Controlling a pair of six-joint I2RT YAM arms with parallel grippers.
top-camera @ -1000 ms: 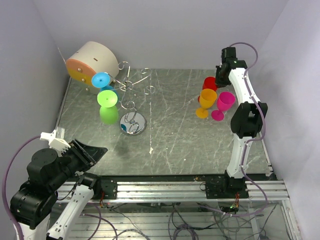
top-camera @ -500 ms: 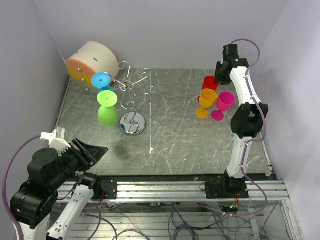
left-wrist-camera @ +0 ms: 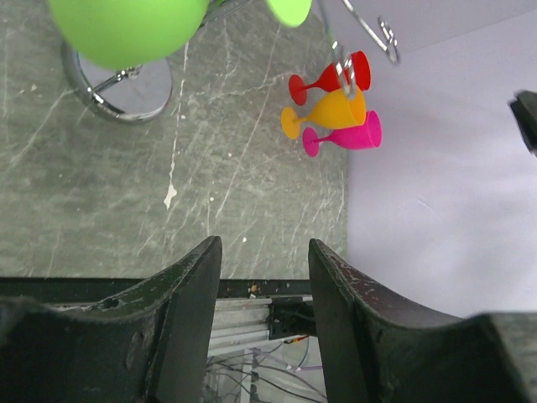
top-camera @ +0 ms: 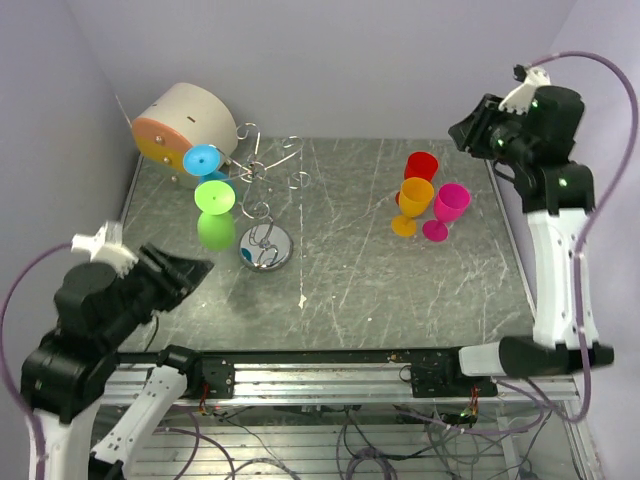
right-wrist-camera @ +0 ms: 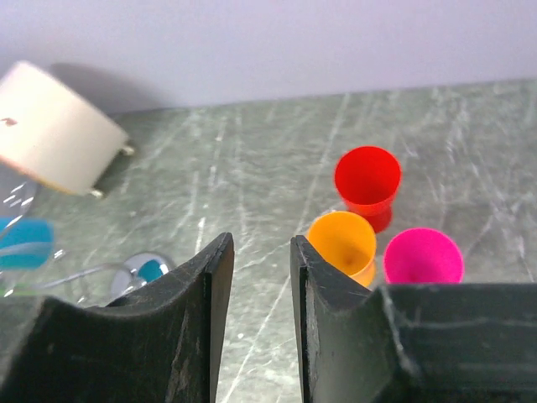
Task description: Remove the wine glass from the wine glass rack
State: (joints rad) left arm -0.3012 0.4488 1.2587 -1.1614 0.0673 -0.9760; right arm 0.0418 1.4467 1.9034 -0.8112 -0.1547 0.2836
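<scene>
The silver wire wine glass rack (top-camera: 262,188) stands at the back left on its shiny round base (top-camera: 266,247). A green wine glass (top-camera: 215,212) hangs upside down from it, and a blue one (top-camera: 203,160) hangs behind. In the left wrist view the green bowl (left-wrist-camera: 126,29) is at the top edge above the rack base (left-wrist-camera: 124,88). My left gripper (top-camera: 190,270) hovers open and empty near the table's front left, short of the rack. My right gripper (top-camera: 470,130) is raised at the back right, open and empty.
Red (top-camera: 421,167), orange (top-camera: 414,198) and pink (top-camera: 449,205) glasses stand upright together at the right. A beige-and-orange cylinder (top-camera: 185,125) lies behind the rack in the back left corner. Walls close in on the left, back and right.
My right gripper went from shut beside the red glass to open, and the arm swung up and to the right. The left arm rose slightly.
</scene>
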